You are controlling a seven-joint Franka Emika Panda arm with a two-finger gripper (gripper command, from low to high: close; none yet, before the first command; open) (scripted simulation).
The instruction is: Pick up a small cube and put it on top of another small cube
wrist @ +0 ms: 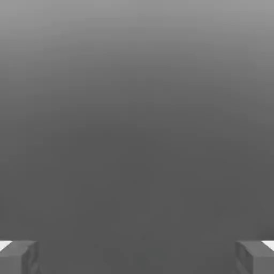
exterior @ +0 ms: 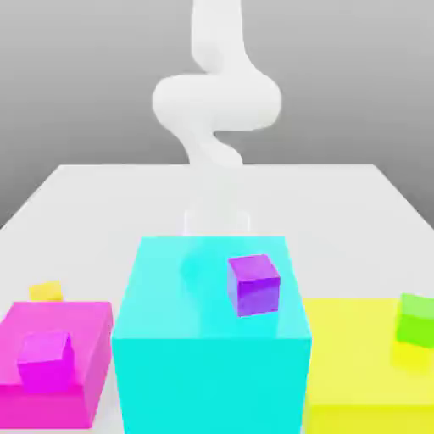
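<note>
- Exterior view: the arm [exterior: 216, 102] stands behind the blocks, its pale shape folded above the white tabletop [exterior: 339, 208]
- The yellow cube [exterior: 46, 292] is at the exterior view's left, just beyond the far edge of the pink block [exterior: 51, 407]; its lower part is partly hidden, so it seems to rest on the tabletop, though I can't be sure
- The magenta cube [exterior: 47, 362] sits on the pink block
- In the middle, the cyan block [exterior: 212, 386] carries the purple cube [exterior: 254, 286], which sits turned a little, towards the exterior view's right on the block's top
- The green cube [exterior: 416, 320] rests on the yellow block [exterior: 347, 352] at the exterior view's right, cut by the picture's edge
- Hand view: the fingers [wrist: 18, 258] are open, standing well apart, with plain grey between them, darker near the fingers and paler farther off
</note>
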